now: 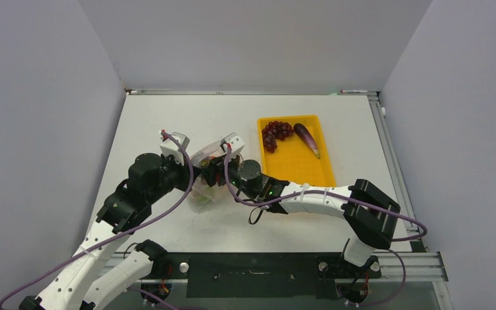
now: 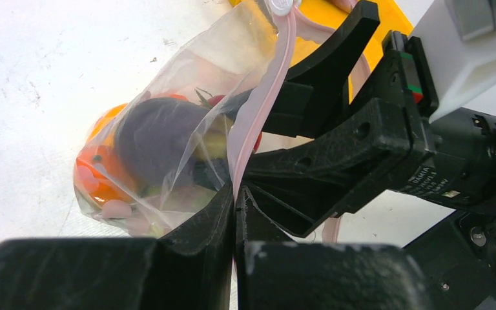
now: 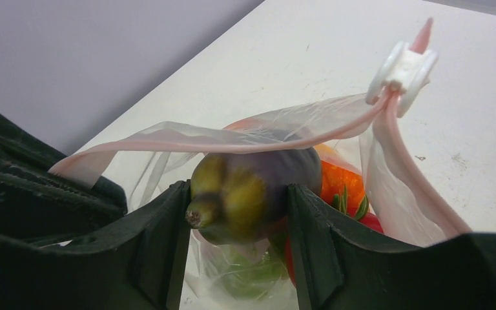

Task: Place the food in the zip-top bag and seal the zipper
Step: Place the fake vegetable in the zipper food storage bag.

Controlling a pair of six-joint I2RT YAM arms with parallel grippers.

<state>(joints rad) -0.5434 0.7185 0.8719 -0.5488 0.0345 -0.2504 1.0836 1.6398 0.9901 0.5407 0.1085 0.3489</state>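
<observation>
Your left gripper [image 2: 236,194] has its jaws pinched flat on one lip of the zip-top bag [image 2: 187,84], right at the zipper [image 2: 258,110]. That grip lifts the rim off the table [image 1: 168,116] and holds the mouth agape, which a floppy bag won't do alone. Your right gripper [image 3: 237,194] sits in that opening with its jaws about half spread, clamped on the sides of a purple eggplant [image 3: 265,174], so the piece can drop between the two pink edges. Inside the bag beneath it lie an orange piece [image 3: 339,184] and a green piece [image 3: 245,278]. The white slider [image 3: 403,71] is parked at one end of the strip, out of the way, so the mouth is unsealed. The grape bunch [image 1: 275,132] and a second eggplant [image 1: 307,139] wait in the yellow tray [image 1: 297,171], near the bag's right. I judge loading past its middle, with sealing not begun.
</observation>
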